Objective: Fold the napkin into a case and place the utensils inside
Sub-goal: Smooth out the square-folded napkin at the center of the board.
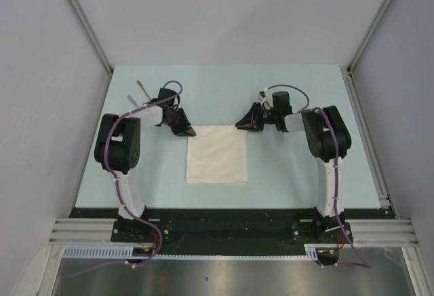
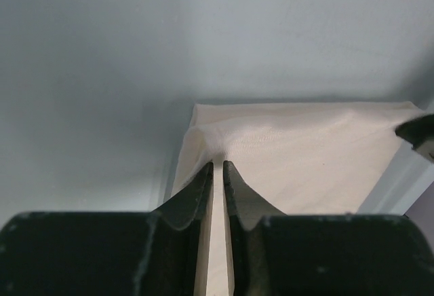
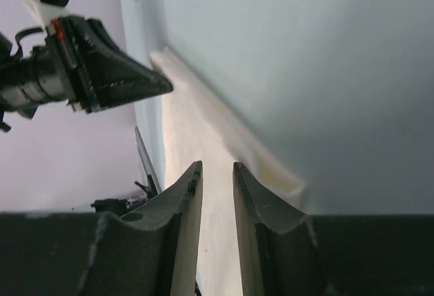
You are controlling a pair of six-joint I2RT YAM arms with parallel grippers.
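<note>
Pinching napkin (image 1: 217,155), far-left corner, left end effector (image 2: 218,165)

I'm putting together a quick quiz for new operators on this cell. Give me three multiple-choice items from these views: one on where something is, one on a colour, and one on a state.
1. Where do the utensils lie?
A. at the near edge of the table
B. toward its far left corner
C. at its near right corner

2. What colour is the napkin?
A. red
B. black
C. cream-white

3. How does the left gripper stand?
A. jaws closed on the napkin's corner
B. jaws wide over bare table
C. jaws around a utensil

Answers:
1 B: the top view shows them far back on the left side.
2 C: the cloth is pale cream in every view.
3 A: the left wrist view shows cloth puckered between the tips.
</note>
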